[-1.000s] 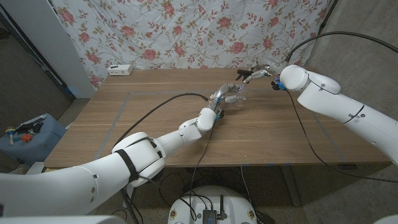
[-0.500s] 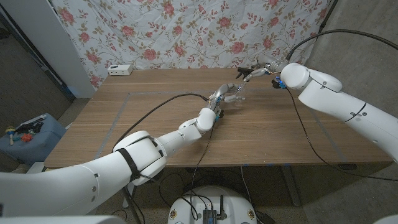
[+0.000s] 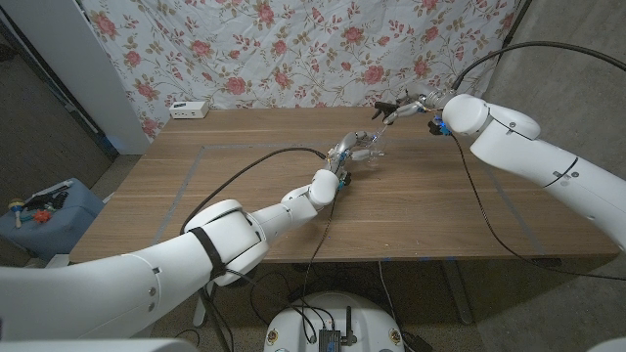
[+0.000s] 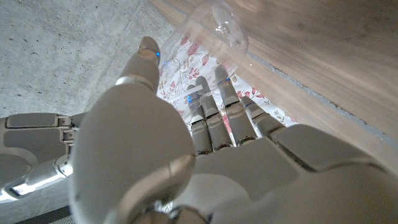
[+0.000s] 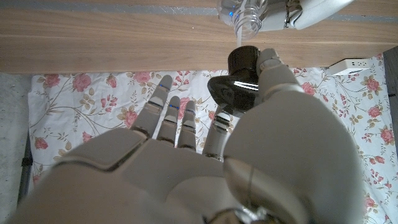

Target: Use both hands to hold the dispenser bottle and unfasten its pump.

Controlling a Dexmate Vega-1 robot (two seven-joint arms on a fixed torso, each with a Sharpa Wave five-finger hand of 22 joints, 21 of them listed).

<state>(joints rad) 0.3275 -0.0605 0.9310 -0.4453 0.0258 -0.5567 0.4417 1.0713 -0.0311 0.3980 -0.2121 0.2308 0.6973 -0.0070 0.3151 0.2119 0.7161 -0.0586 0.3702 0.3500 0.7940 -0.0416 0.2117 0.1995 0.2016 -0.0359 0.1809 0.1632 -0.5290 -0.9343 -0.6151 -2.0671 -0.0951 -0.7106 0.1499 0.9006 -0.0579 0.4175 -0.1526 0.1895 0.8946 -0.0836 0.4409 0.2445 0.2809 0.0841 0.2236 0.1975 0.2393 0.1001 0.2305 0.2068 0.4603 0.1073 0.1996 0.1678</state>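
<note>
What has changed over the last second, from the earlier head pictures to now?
The right hand, pinching the black pump, has moved up only slightly; the pump's thin tube still reaches into the clear bottle's open neck. The left hand still holds the bottle in the same place.

Your left hand [image 3: 354, 149] holds the bottle [image 3: 375, 151] over the desk [image 3: 245, 196]; the pump [image 5: 239, 74], in your right hand [image 3: 406, 107], sits just behind it.
</note>
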